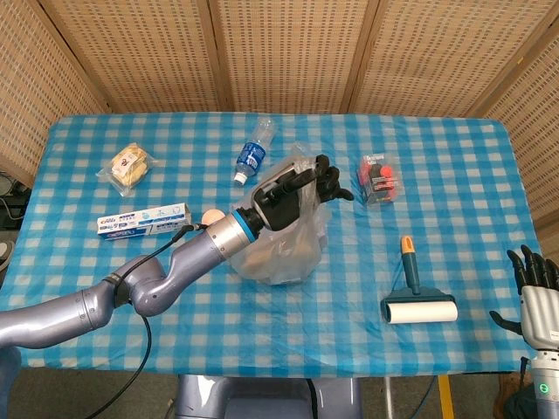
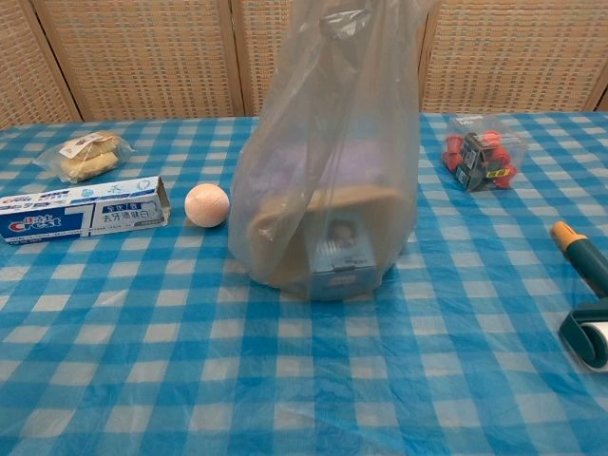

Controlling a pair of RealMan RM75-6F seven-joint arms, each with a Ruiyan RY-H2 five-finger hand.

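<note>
Bag-lift step by the look of it: your left hand [image 1: 295,188] has its fingers bunched round the top of the clear plastic bag [image 2: 328,171], which stands mid-table w/ a box inside, bottom seemingly on the cloth in chest view. Next move prob needs a straight vertical pull w/ grip kept tight, as film could slip; right hand [image 1: 539,301] sits idle off the table's near right corner, fingers apart, holding nothing. Blue check tablecloth [image 1: 437,345], woven screens [image 1: 288,52] behind.
</note>
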